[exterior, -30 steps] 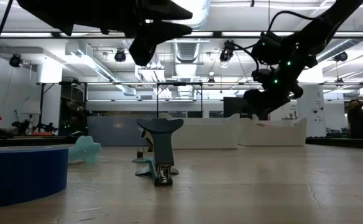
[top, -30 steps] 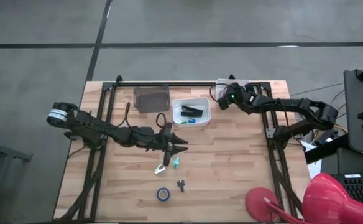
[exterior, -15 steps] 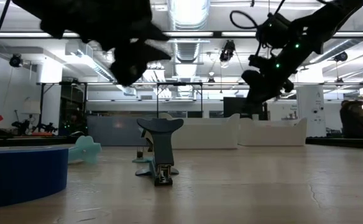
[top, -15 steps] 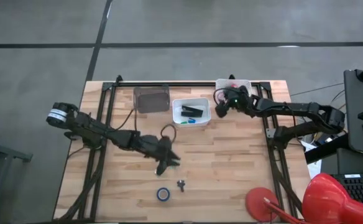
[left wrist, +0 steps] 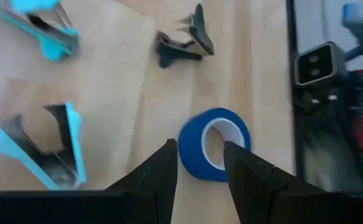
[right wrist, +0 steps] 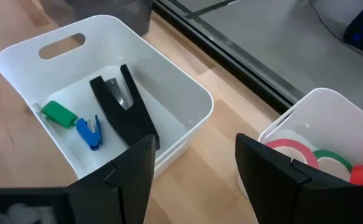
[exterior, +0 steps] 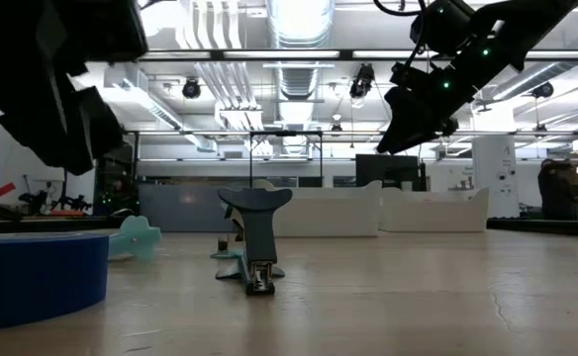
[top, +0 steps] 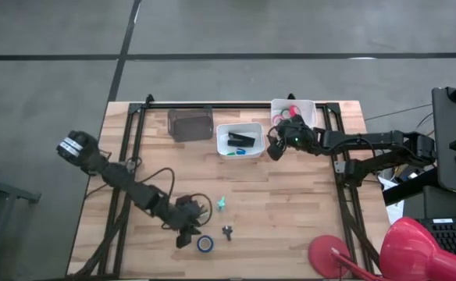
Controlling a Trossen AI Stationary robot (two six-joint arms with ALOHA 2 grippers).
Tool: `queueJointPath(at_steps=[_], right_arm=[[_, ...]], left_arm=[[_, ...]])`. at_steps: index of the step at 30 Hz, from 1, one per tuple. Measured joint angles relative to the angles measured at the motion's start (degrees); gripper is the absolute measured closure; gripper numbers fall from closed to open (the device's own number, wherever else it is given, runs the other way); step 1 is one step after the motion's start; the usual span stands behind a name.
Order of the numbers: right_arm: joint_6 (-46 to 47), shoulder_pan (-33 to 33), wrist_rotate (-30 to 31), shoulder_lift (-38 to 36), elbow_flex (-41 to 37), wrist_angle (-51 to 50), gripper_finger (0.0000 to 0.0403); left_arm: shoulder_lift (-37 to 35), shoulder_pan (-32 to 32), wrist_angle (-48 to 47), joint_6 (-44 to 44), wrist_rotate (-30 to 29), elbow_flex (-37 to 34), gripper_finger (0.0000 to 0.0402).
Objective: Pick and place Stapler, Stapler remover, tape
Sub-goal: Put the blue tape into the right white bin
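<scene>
The blue tape roll (left wrist: 214,144) lies flat on the table near its front edge (top: 204,243). My left gripper (left wrist: 197,171) hangs open just above it and to its left (top: 185,236), fingers slanting down, touching nothing. Nearby lie two teal staple removers (left wrist: 41,31) (left wrist: 45,155) and a black one (left wrist: 184,43). The black stapler (right wrist: 122,109) lies in the white bin (top: 251,127). Pink, green and red tape rolls (right wrist: 327,162) sit in a second white bin (top: 302,103). My right gripper (top: 273,148) hangs open between the two bins.
A dark bin (top: 190,123) stands left of the stapler bin. A green piece (right wrist: 60,114) and a small blue one (right wrist: 89,132) lie beside the stapler. A red object (top: 400,250) sits at the table's near right corner. Bare wood spans the middle and right.
My left gripper has swung from the table's middle toward the near edge and leftward, sinking and tipping down over the blue tape. My right gripper has drawn from the tape bin toward the near edge, stopping beside the stapler bin.
</scene>
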Motion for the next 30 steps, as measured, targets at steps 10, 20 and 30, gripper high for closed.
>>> queueJointPath(at_steps=[10, 20, 30], right_arm=[[0.2, 0.0, 0.1, 0.0, 0.0, 0.1, 0.0190], [0.2, 0.0, 0.1, 0.0, 0.0, 0.2, 0.0193], [1.1, 0.6, -0.2, 0.0, 0.0, 0.2, 0.0195]], left_arm=[[4.9, -3.6, 0.6, -2.2, -6.3, 3.1, 0.0268], [14.2, -3.4, -3.9, -0.5, -3.0, 9.0, 0.0268], [15.3, -1.4, -3.4, -1.8, -4.9, 9.2, 0.0322]])
